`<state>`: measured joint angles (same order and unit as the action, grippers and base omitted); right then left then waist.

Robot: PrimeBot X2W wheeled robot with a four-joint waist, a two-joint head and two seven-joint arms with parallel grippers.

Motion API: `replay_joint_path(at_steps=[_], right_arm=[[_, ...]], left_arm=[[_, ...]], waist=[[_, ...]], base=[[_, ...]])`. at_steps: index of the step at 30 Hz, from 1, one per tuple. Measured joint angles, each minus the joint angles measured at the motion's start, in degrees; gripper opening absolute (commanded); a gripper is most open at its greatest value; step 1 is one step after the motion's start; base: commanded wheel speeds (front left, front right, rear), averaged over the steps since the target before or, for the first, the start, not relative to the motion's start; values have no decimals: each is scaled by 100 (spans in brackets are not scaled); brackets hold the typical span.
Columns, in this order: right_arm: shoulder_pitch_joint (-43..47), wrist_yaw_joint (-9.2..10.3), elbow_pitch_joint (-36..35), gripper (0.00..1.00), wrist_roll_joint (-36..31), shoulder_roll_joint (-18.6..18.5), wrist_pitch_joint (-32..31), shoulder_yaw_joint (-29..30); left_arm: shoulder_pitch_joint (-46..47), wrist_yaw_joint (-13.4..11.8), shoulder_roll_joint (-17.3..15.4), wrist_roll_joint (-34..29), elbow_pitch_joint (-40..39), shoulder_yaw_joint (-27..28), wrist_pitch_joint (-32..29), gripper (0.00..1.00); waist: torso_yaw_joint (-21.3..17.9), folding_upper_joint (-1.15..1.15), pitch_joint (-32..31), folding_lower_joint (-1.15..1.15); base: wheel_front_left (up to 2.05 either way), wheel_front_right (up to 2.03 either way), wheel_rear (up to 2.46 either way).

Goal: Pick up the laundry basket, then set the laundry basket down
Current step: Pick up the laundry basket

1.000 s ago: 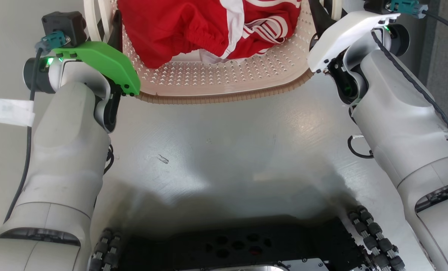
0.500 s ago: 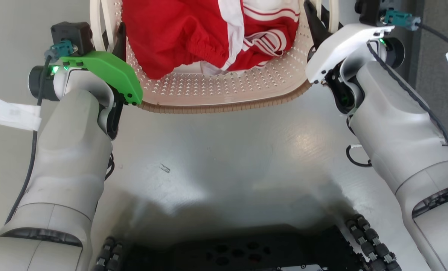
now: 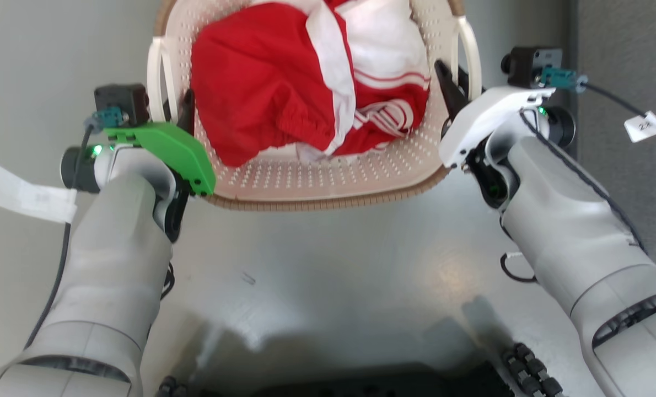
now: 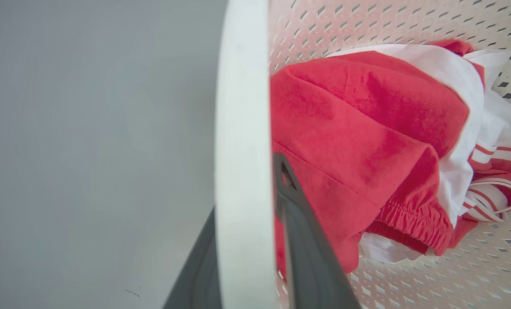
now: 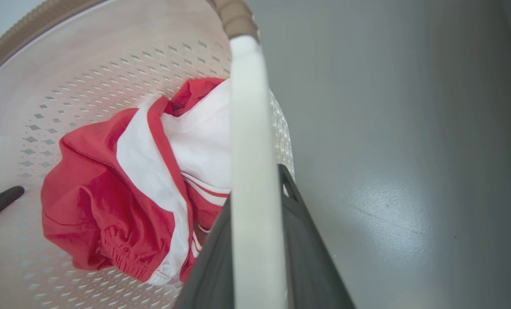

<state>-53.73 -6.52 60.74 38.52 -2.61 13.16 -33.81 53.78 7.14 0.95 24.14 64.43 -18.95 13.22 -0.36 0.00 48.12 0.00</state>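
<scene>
Laundry basket (image 3: 317, 179), holding red-and-white clothes (image 3: 262, 88), at twelve o'clock. Left claw (image 3: 178, 113), at ten, is clamped on its left handle (image 3: 157, 77); right claw (image 3: 453, 77), at two, is clamped on its right handle (image 3: 469, 49).

The glossy grey floor (image 3: 328, 248) is reflecting a pale glare at five o'clock and showing a small dark scuff (image 3: 249, 278) at seven o'clock.
</scene>
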Motion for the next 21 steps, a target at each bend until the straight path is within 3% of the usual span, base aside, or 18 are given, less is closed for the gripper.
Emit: replay_joint_path(at_steps=[21], right_arm=[[888, -1, 323, 0, 542, 110, -691, -482]], left_arm=[[-915, 47, 90, 499, 568, -267, -513, 0]], waist=[[-151, 0, -1609, 0]], base=[[0, 0, 0]])
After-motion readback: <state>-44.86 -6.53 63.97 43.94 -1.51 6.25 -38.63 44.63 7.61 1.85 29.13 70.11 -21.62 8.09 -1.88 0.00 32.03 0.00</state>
